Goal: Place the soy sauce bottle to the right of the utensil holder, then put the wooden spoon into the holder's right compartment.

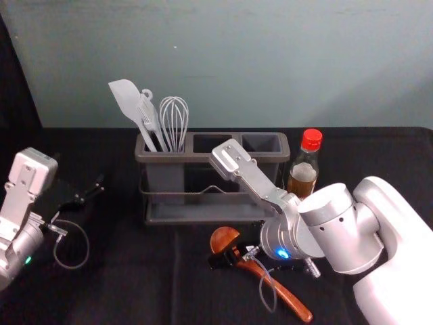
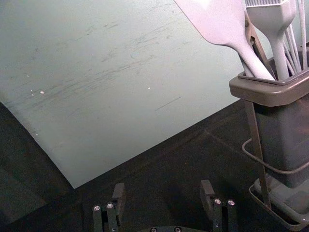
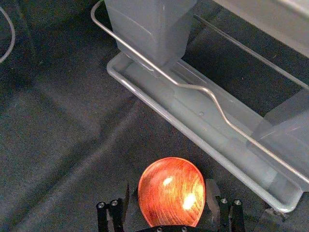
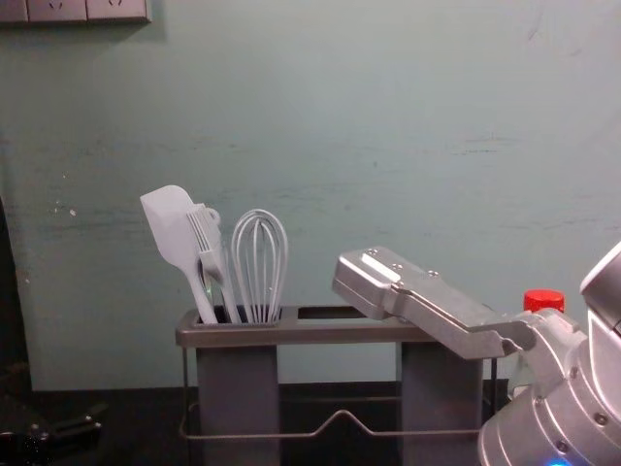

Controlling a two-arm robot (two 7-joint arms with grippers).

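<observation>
- So the wooden spoon was lying on the black-covered table in front of the utensil holder, bowl end nearer the holder and handle slanting back toward the near right.
- The right gripper was down at the spoon, over by the bowl end. Its jaws were wide apart on either side of the bowl in its wrist view, so it was straddling the thing, not clamped on it.
- The utensil holder stood just past the spoon. It had three compartments, and the left one had a spatula, a brush and a whisk sticking up out of it.
- The soy sauce bottle, the one with the red cap, was upright just beside the holder's right end, partly hidden by the right arm.
- The left gripper hung out to the left of the holder, apart from it, jaws spread wide with nothing between them.
- Behind everything was a scuffed greenish-grey wall, and the chest view caught some socket plates up in its top left corner.
</observation>
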